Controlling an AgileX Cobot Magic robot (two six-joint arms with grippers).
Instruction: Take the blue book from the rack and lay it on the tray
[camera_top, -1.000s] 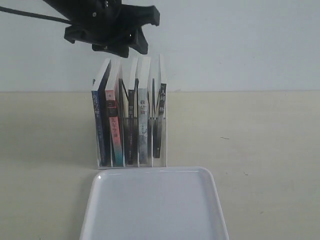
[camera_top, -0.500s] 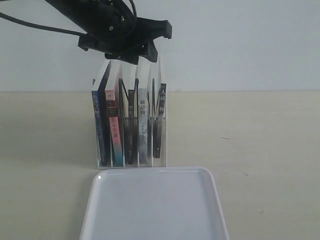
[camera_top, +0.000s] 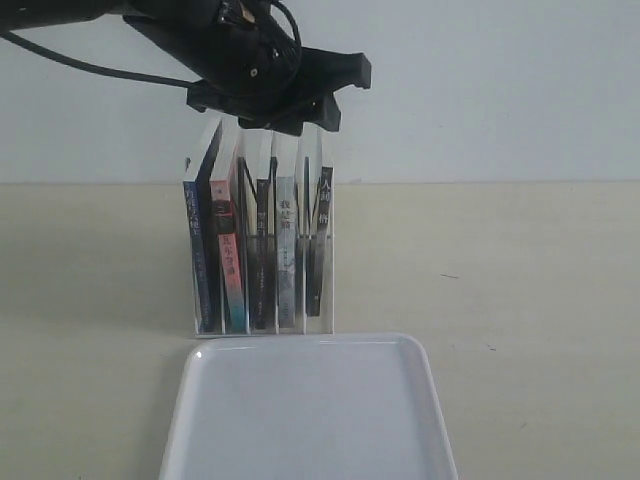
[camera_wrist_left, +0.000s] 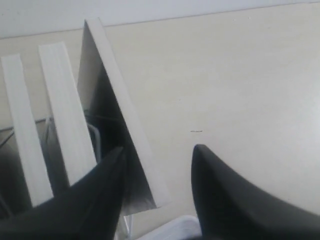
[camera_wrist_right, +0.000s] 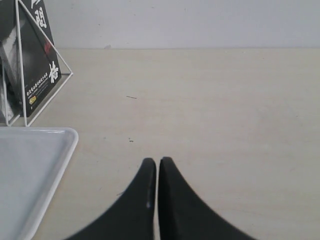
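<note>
The blue book (camera_top: 201, 255) stands upright in the leftmost slot of the white wire rack (camera_top: 262, 332), untouched. The white tray (camera_top: 310, 420) lies flat just in front of the rack. My left gripper (camera_top: 340, 95) hovers open over the right end of the row, far from the blue book. In the left wrist view this gripper (camera_wrist_left: 160, 149) straddles the top edge of the rightmost book (camera_wrist_left: 125, 110), and the blue book is out of view. My right gripper (camera_wrist_right: 158, 161) is shut on nothing, low over the bare table, beside the tray's corner (camera_wrist_right: 30, 165).
Other books fill the rack: a pink-and-teal one (camera_top: 230, 262), a dark one (camera_top: 260, 250), a grey-spined one (camera_top: 286, 260) and a black one (camera_top: 318, 245). The right wrist view shows the rack's wire end (camera_wrist_right: 50, 44) and the black book (camera_wrist_right: 37, 65).
My left gripper has moved to the right and slightly down, from above the left books to above the right end of the row. Books, rack and tray have not moved.
</note>
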